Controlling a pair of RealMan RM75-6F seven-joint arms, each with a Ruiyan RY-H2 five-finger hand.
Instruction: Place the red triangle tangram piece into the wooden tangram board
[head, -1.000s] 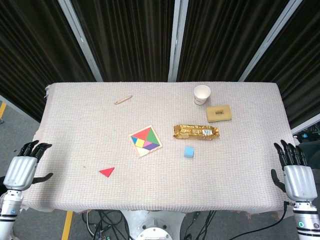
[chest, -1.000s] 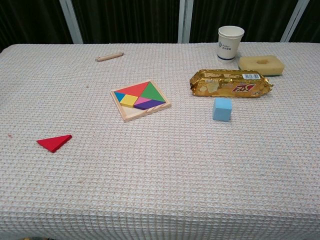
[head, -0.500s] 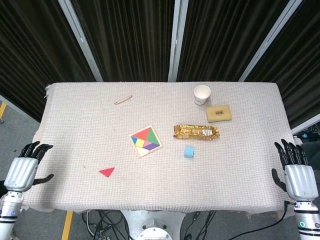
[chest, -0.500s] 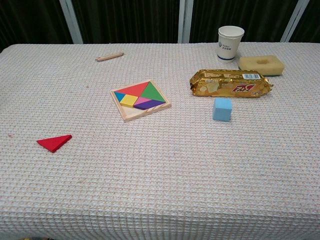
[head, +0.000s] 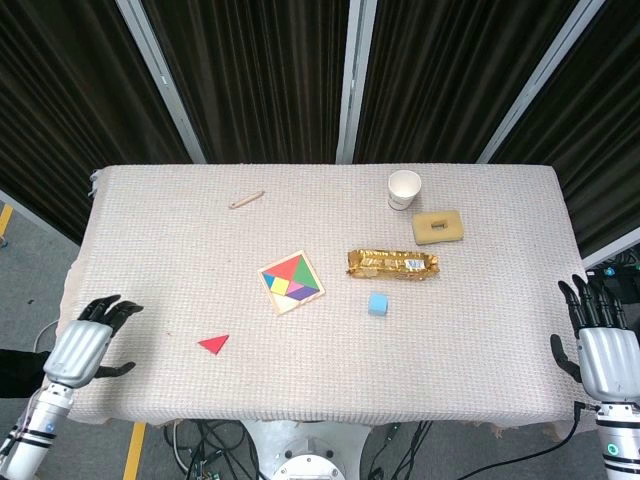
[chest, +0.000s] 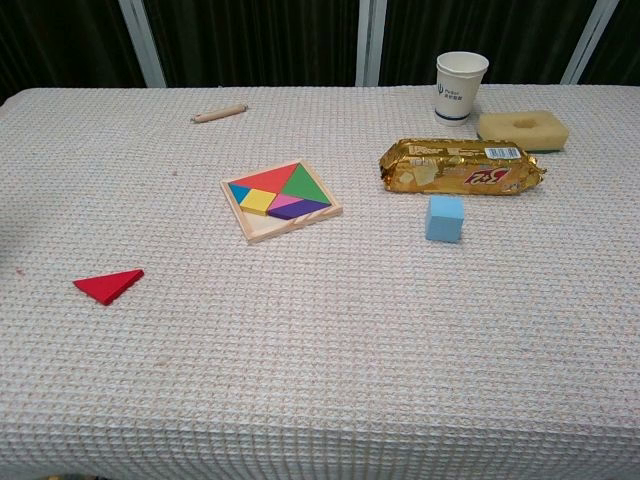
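Reach first: with left hand (head: 82, 345) bare and spread at the table edge, well left of red triangle (head: 213, 343) lying flat short of wooden tangram board (head: 291, 283), approach low, pinch opposite edges; right hand (head: 608, 350) idle, spread.

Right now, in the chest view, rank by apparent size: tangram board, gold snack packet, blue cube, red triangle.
1. Gold snack packet and wooden tangram board: too close in apparent area to rank.
2. Blue cube.
3. Red triangle, though it lies nearer the camera.
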